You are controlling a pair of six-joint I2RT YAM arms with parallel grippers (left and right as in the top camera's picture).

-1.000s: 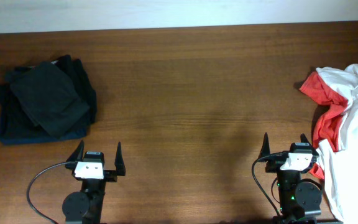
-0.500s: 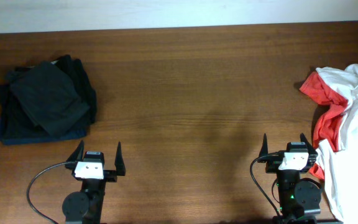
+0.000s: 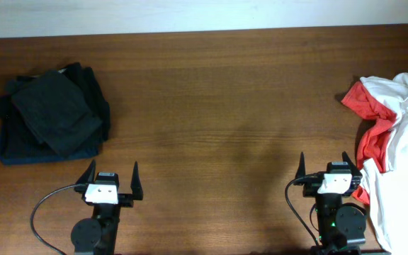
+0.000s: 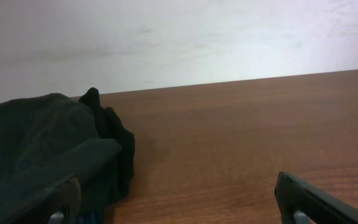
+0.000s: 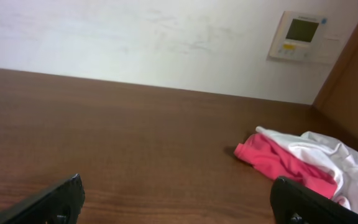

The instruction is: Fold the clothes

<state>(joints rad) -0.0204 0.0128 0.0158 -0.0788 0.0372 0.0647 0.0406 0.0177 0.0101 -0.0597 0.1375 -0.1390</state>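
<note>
Clothes lie at both ends of the desk (image 3: 225,92); nearest, a white and red shirt (image 3: 402,149) is crumpled at the right edge, just beside the right gripper (image 3: 324,156); it and the left gripper (image 3: 113,164) both hold their jaws apart, empty; farther off on the left, dark clothes (image 3: 52,117) sit stacked.

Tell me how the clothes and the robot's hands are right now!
Dark clothes: folded in a pile.
Shirt: red and white, crumpled, not folded.
Left gripper: open, holding nothing.
Right gripper: open, holding nothing.
</note>
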